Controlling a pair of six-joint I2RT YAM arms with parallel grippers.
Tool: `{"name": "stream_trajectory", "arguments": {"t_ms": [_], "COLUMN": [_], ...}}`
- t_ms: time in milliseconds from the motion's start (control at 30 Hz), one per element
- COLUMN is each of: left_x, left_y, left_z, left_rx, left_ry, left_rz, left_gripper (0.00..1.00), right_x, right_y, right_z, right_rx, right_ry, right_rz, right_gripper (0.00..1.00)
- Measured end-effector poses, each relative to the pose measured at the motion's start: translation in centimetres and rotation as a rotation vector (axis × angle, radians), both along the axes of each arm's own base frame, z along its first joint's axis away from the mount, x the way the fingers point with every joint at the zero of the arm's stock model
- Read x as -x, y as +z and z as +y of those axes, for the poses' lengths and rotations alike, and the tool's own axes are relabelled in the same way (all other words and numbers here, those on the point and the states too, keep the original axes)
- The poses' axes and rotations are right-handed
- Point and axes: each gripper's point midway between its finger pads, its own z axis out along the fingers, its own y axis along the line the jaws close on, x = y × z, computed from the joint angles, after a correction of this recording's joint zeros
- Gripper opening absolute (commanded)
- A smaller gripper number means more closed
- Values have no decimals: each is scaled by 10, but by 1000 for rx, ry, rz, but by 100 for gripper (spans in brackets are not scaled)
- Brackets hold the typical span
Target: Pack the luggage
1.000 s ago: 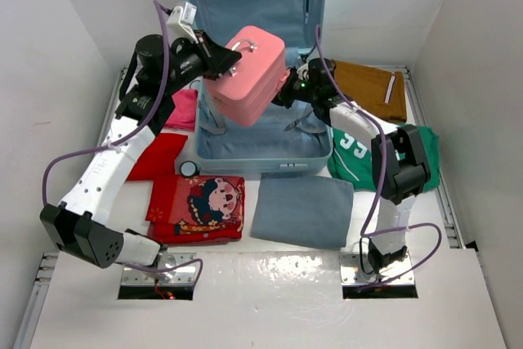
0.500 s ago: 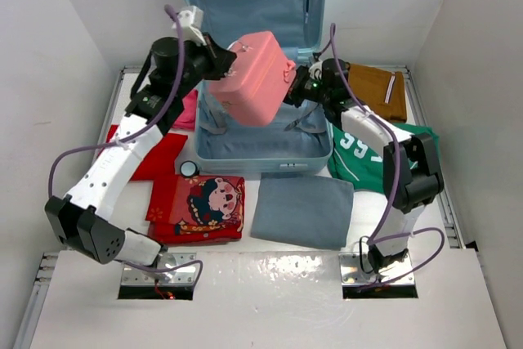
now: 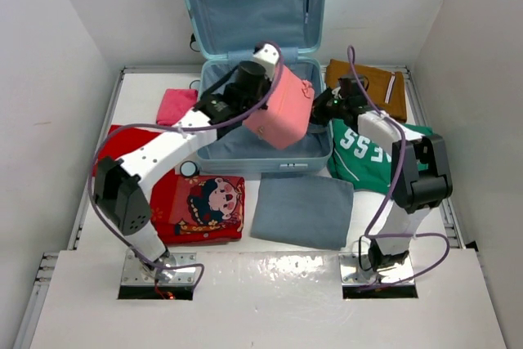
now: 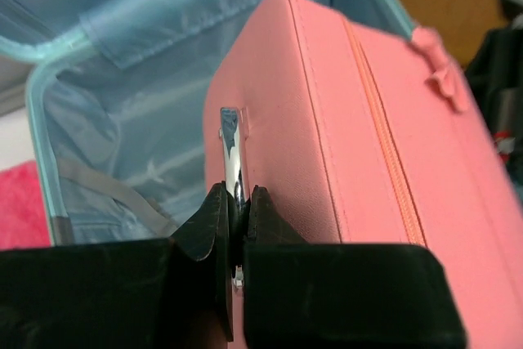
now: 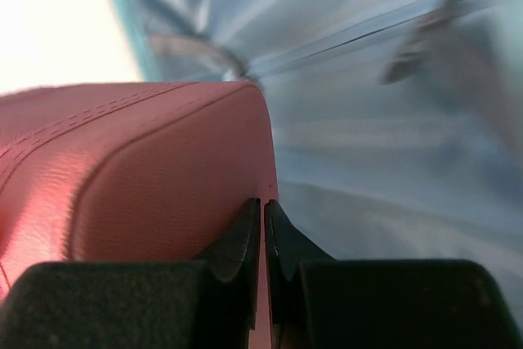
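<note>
While the luggage [image 3: 270, 157] lies open at the far middle of the bench [image 3: 147, 91], lid upright, a pink case [image 3: 282, 112] tilts over its tray. The left end effector [image 4: 237, 202] pinches the case's metal fitting [image 4: 230, 140], and the right end effector [image 5: 262, 210] is shut on nothing beside the case.

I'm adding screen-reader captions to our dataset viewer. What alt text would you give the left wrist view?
The left gripper is shut on a thin metal fitting on a pink case. Behind the case is the blue-grey lining of the open pale blue suitcase.
</note>
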Motion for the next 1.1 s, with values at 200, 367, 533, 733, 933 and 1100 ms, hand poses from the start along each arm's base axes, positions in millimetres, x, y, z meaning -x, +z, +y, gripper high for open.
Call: {"name": "stream_trajectory", "arguments": {"t_ms": [200, 367, 533, 733, 933, 1100], "left_x": [-1, -23, -72, -125, -143, -145], "left_y": [-43, -56, -61, -95, -152, -163], "left_z": [-11, -11, -9, -18, -27, -33], "left_rx": [-40, 47, 115, 198, 301, 368], "left_ry": [20, 20, 14, 0, 12, 28], "left_rz": [70, 45, 13, 76, 212, 259], "left_gripper": [1, 3, 3, 3, 5, 15], "right_x": [-5, -33, -78, -110, -120, -134], "right_y": [-19, -16, -12, -22, -24, 2], "right_z": [-30, -41, -44, -63, -78, -84], "right_rx": [116, 201, 273, 406, 545, 612], "right_ry": [-62, -78, -77, -74, -57, -54], "right_rz": [31, -13, -102, -168, -198, -279], "right_gripper": [5, 5, 5, 5, 8, 12]}}
